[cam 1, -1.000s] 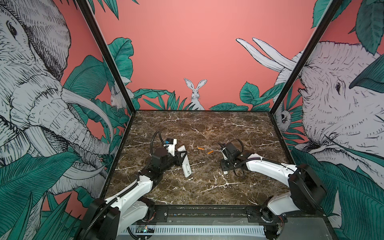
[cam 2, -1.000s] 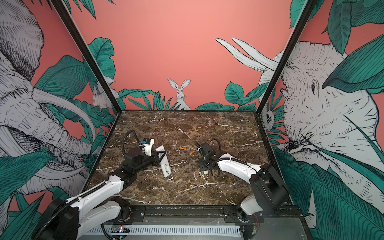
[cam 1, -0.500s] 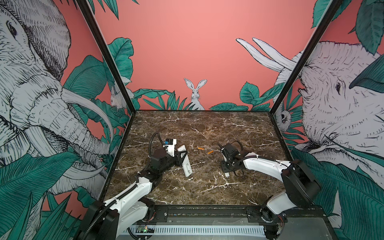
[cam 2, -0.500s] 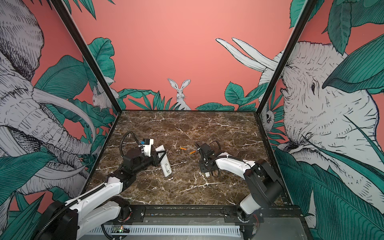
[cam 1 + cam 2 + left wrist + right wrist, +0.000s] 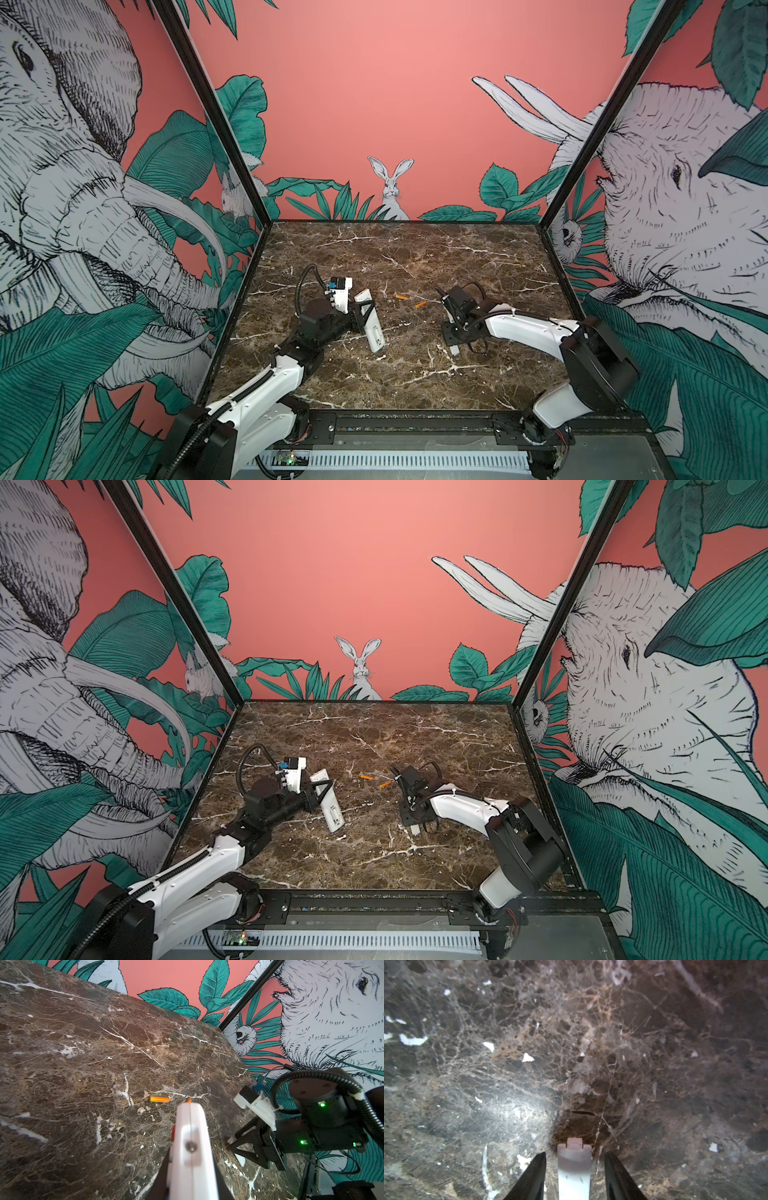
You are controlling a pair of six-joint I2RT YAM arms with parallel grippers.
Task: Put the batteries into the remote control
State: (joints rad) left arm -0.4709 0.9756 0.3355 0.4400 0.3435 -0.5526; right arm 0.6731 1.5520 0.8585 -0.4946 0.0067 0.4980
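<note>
Marble tabletop (image 5: 415, 257), remote (image 5: 375, 332) between left jaws

The counter (image 5: 407, 257) looks like polished brown marble with white veins and a soft sheen. The remote control (image 5: 376, 332) is smooth white plastic, faintly glossy. The batteries (image 5: 159, 1099) wear glossy orange sleeves. The right tool (image 5: 574, 1154) looks like matt black plastic.

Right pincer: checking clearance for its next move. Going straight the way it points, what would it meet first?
Most likely the marble tabletop, close ahead; the white cover piece lies between the right pincer's open fingers, touching neither.
</note>
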